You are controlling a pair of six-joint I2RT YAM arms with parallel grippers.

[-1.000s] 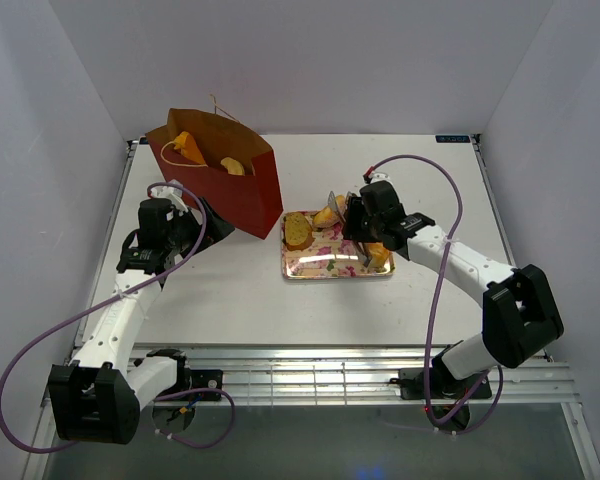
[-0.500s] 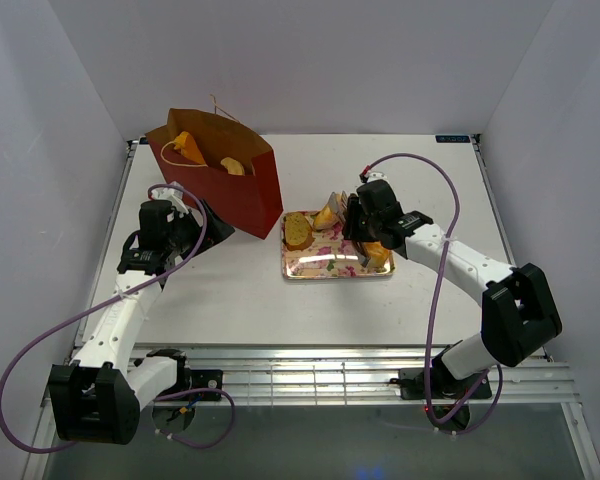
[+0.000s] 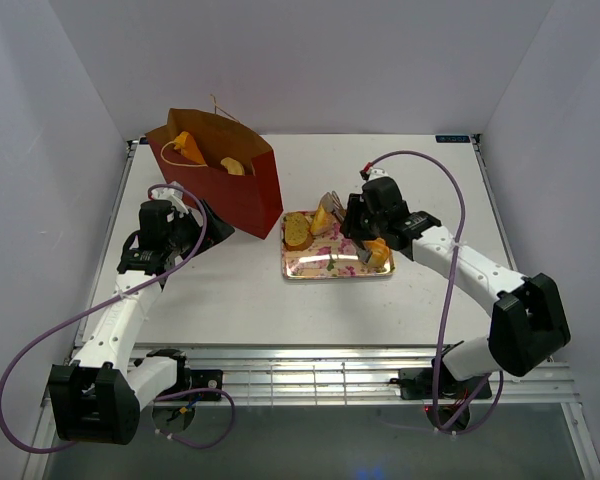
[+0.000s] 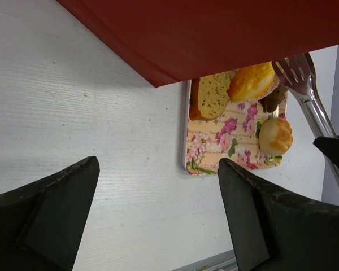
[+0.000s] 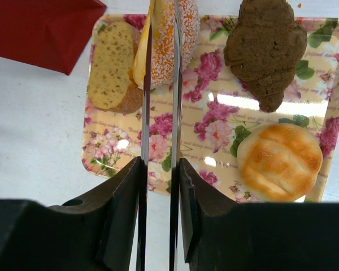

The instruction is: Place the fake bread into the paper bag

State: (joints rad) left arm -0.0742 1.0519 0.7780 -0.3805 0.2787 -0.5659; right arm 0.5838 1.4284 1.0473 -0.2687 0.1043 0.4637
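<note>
The dark red paper bag [image 3: 220, 180] stands open at the back left with two golden pastries [image 3: 189, 148] inside. My right gripper [image 5: 160, 164] is shut on metal tongs [image 5: 146, 101]. The tong blades pinch an orange sprinkled pastry [image 5: 185, 25] over the tray's far edge. On the pink floral tray [image 5: 214, 113] lie a toast slice [image 5: 110, 65], a brown croissant [image 5: 265, 48] and a round roll [image 5: 279, 161]. My left gripper [image 4: 158, 220] is open and empty just in front of the bag [image 4: 214, 34], above the bare table.
The tray [image 3: 335, 262] sits at the table's middle, just right of the bag's near corner. White walls close in the table on three sides. A metal rail runs along the near edge [image 3: 310, 365]. Purple cables loop off both arms.
My right gripper has raised the tongs a little. The left arm has not moved.
</note>
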